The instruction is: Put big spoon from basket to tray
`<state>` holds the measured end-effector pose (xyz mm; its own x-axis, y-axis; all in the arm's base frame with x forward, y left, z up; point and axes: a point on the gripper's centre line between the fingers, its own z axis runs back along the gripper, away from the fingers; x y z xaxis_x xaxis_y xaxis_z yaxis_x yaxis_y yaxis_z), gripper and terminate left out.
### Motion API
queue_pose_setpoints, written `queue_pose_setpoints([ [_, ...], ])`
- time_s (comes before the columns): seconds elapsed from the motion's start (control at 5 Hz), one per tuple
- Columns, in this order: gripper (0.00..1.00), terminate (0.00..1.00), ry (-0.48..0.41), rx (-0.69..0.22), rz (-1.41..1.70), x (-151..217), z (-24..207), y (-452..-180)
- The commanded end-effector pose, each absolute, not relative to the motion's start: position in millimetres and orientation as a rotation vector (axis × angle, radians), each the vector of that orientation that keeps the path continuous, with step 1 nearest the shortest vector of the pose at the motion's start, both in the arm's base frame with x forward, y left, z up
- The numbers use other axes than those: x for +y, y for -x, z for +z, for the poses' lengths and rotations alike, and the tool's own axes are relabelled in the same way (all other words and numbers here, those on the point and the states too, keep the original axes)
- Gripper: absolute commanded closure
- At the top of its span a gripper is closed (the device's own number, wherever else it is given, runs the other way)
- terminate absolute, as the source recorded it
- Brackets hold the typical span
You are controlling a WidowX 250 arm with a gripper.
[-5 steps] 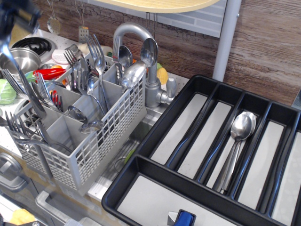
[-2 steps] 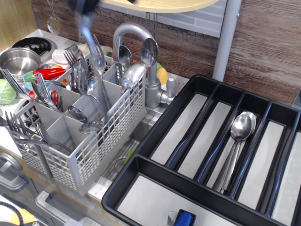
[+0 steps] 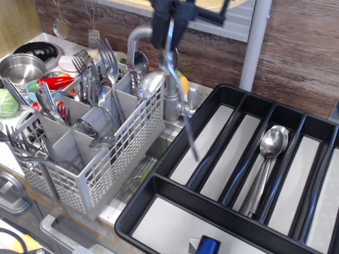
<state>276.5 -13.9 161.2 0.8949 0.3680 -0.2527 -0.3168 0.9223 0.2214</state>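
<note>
The long, shiny steel big spoon (image 3: 181,100) hangs in the air, its very slim handle slanting down and to the right, with the lower tip over the left end of the large black plastic tray (image 3: 175,151). Its upper end is clamped in the dark gripper (image 3: 170,24) at the top of the picture, whose fingers (image 3: 160,29) close around the spoon's head; the head itself is hidden and blurred there.

The tray has long parallel slots lined pale grey and one crosswise slot along its near edge. In one long slot lie stacked broad-bowled steel spoons (image 3: 267,159). A small blue object (image 3: 207,245) shows at the crosswise slot's lower edge.

Left of the tray stands the light grey plastic basket (image 3: 106,164) with grid-hole sides and square compartments, holding upright forks (image 3: 108,63) and spoons. Between basket and tray rises a grey metal faucet (image 3: 172,95) over a steel sink.

Further left, a white counter carries a steel pot (image 3: 20,67), a red utensil (image 3: 55,82) and a green rounded item (image 3: 7,103). Behind runs a dark wood-grain wall (image 3: 296,47), with a pale vertical post (image 3: 253,45) and a light wooden shelf edge (image 3: 233,4) above.
</note>
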Motion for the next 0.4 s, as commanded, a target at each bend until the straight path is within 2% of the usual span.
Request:
queue_pose_setpoints([
  [0.0, 1.00, 0.00, -0.181, 0.242, 0.275, -42, 117, -283],
  [0.2, 1.00, 0.00, -0.220, 0.206, 0.211, -55, 94, -286],
])
